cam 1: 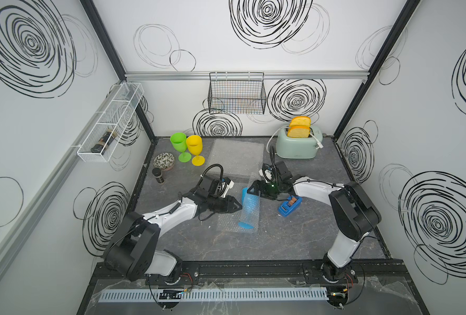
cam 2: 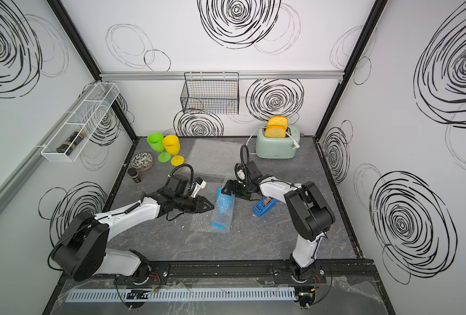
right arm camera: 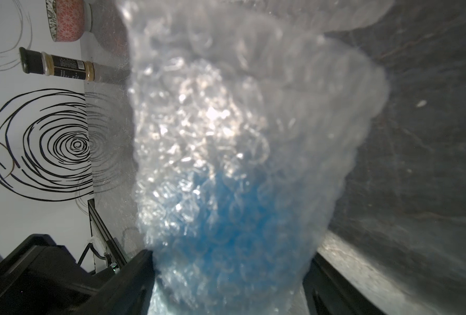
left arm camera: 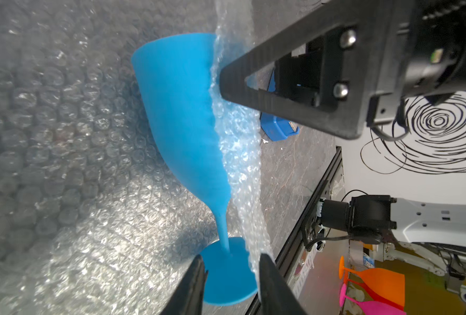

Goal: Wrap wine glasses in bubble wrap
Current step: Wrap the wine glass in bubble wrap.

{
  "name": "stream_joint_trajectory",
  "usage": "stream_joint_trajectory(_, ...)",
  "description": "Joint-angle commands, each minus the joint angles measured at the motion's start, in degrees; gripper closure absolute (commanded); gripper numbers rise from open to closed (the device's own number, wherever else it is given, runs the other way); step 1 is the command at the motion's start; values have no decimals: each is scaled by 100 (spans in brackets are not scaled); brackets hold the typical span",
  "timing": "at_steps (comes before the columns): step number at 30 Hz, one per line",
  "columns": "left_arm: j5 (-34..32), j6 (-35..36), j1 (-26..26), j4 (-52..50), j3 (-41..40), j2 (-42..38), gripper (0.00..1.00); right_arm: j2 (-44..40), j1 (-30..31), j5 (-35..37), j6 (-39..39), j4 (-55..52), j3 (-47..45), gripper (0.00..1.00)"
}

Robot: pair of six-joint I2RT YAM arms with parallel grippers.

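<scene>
The blue wine glass (cam 1: 246, 225) lies on its side mid-table, foot toward the front, with bubble wrap (cam 1: 251, 211) curled over its bowl. My right gripper (cam 1: 251, 191) straddles the wrapped bowl near the rim, jaws wide and pressing the film onto the cup (right arm camera: 226, 218). My left gripper (cam 1: 238, 204) hovers just left of the glass, open, and holds nothing; in the left wrist view the blue foot (left arm camera: 226, 275) shows beyond its fingers (left arm camera: 196, 275). The green wine glass (cam 1: 178, 143) and the yellow wine glass (cam 1: 195, 146) stand upright at the back left. A second bubble wrap sheet (cam 1: 237, 156) lies flat behind.
A blue tape dispenser (cam 1: 289, 205) sits under my right forearm. A mint toaster (cam 1: 297, 146) with toast stands at the back right. A patterned bowl (cam 1: 164, 161) and a dark spice jar (cam 1: 158, 175) are at the left edge. A wire basket (cam 1: 237, 94) hangs on the back wall.
</scene>
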Motion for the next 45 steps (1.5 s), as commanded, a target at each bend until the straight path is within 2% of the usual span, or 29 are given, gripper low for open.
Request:
stream_joint_trajectory(1, 163, -99, -73, 310, 208, 86, 70, 22, 76, 238, -173, -403, 6, 14)
stream_joint_trajectory(8, 191, -62, -158, 382, 100, 149, 69, 15, 109, 257, -213, -497, 90, 14)
stream_joint_trajectory(11, 90, -9, -128, 261, 176, 241, 63, 5, 114, 253, -184, -506, 95, 14)
stream_joint_trajectory(18, 12, -57, -75, 294, 402, 494, 60, 19, 140, 232, -174, -449, 94, 14)
stream_joint_trajectory(24, 204, -171, -23, 314, 650, 806, 69, 35, 147, 232, -194, -464, 115, 14)
stream_joint_trajectory(28, 166, -198, -48, 267, 617, 873, 88, 44, 136, 238, -223, -540, 186, 15)
stream_joint_trajectory(31, 173, -226, -70, 331, 470, 792, 95, -42, 141, 165, -171, -461, 142, 14)
stream_joint_trajectory(45, 393, -782, -260, 841, 37, 583, 95, -303, -54, -207, -55, -318, 118, 7)
